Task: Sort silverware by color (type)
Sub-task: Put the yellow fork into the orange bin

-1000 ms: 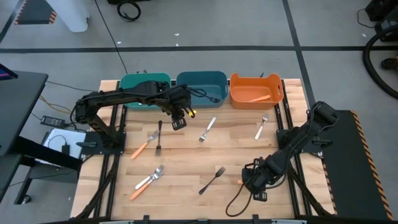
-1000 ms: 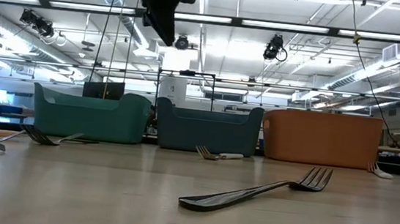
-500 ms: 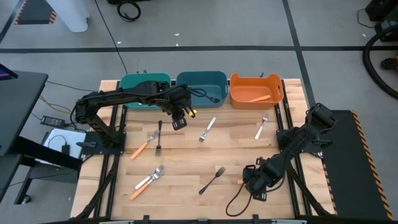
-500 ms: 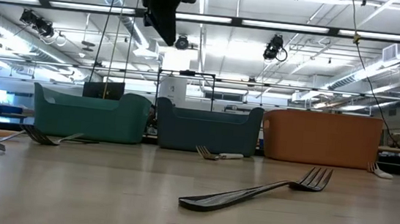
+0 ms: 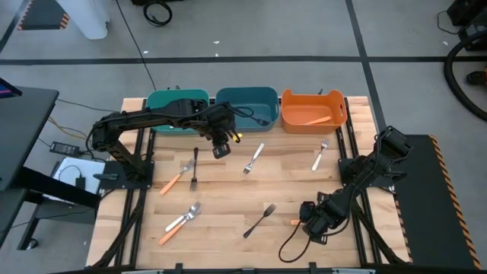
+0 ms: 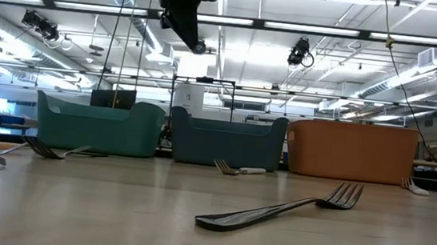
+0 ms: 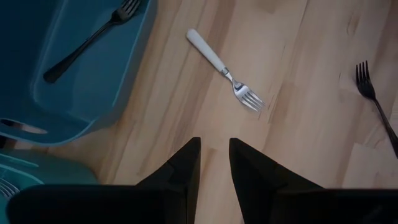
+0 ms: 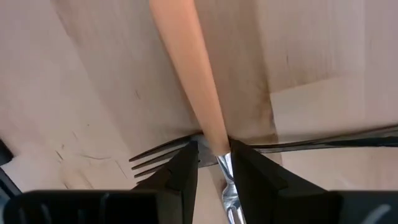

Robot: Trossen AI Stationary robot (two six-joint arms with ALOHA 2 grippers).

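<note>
Silverware lies scattered; our right gripper (image 8: pixel 213 163) is part open around an orange-handled piece (image 8: pixel 186 62) low over the table. We should lift squarely. Left gripper (image 7: pixel 213 158), fingers apart and empty, hovers short of a white-handled fork (image 7: pixel 222 70).

1. I saw a pale, matt wooden table (image 5: pixel 228 190).
2. The bins (image 6: pixel 229 140) looked like smooth plastic.
3. The black fork (image 6: pixel 283 205) gleamed glossy.
4. The white-handled fork (image 7: pixel 225 71) had a shiny metal head.
</note>
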